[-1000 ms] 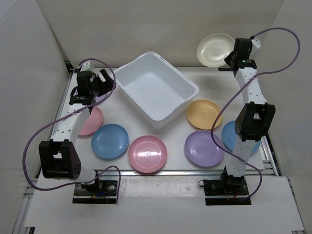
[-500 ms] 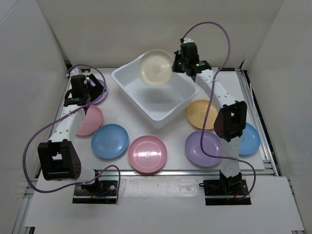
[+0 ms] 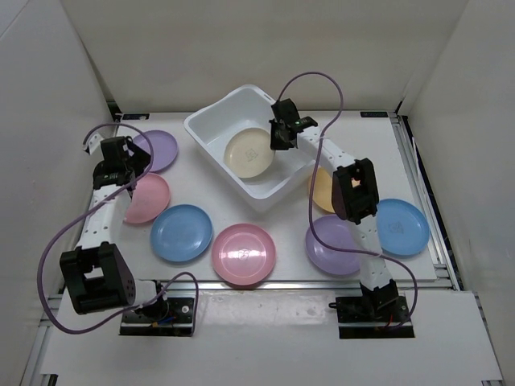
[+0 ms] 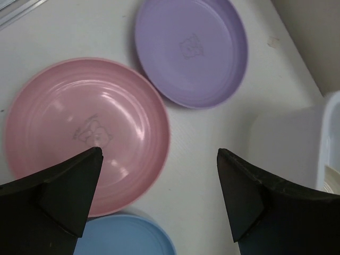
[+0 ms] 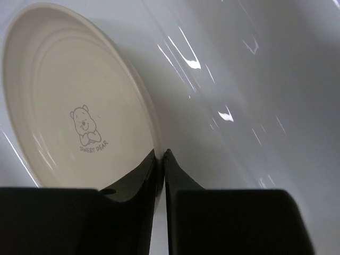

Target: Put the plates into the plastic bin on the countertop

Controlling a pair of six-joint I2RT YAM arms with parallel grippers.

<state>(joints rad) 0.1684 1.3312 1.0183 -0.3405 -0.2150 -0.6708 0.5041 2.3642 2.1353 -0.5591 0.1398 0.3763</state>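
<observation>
Cream plate [image 3: 249, 153]: round, matte, raised rim, bear print; I see it inside the bin [image 3: 217, 103].
Right claw [image 5: 161, 155]: pinching its rim.
Left claw [image 4: 159, 153]: spread wide.

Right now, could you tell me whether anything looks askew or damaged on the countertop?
Only the plastic bin sits skewed, its sides diagonal to the edges of the countertop. The cream plate lies inside it; nothing looks spilled or broken.
</observation>
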